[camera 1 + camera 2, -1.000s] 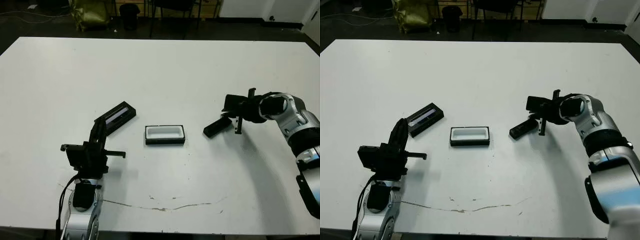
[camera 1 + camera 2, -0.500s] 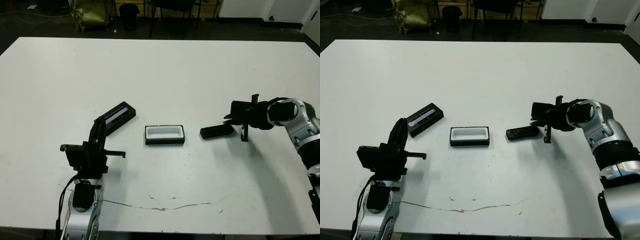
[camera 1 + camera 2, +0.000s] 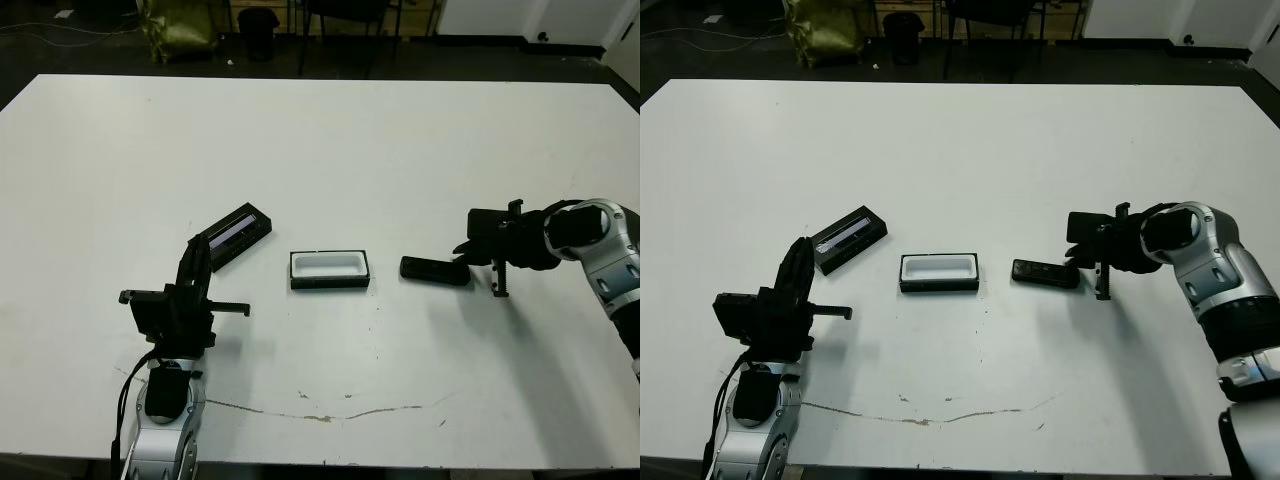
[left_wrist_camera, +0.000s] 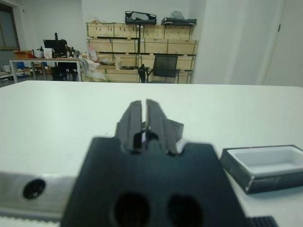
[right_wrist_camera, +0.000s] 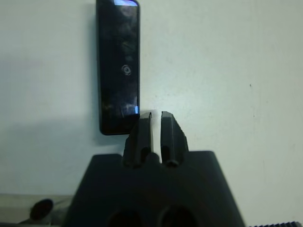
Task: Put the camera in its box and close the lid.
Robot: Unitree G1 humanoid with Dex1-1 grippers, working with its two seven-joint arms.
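Note:
The camera (image 3: pixel 435 270), a slim black bar with a glossy face, lies flat on the table just right of the box (image 3: pixel 330 269), a small black tray with a white lining that stands open and holds nothing. The lid (image 3: pixel 235 233) lies slanted to the box's left, window strip up. My right gripper (image 3: pixel 461 250) is shut, with its tips at the camera's right end (image 5: pixel 118 66) and nothing between the fingers. Shut as well, my left gripper (image 3: pixel 200 250) is held roughly level near the front left, its tips just short of the lid, with the box (image 4: pixel 265 165) off to its side.
A thin dark crack line (image 3: pixel 330 413) runs across the white table near its front edge. Beyond the far edge are a dark floor, chair legs and a yellow-green bag (image 3: pixel 185 25).
My right gripper has moved right and toward the front edge. The camera has turned from a slant to lying level in line with the box. The left arm, the box and the lid have not moved.

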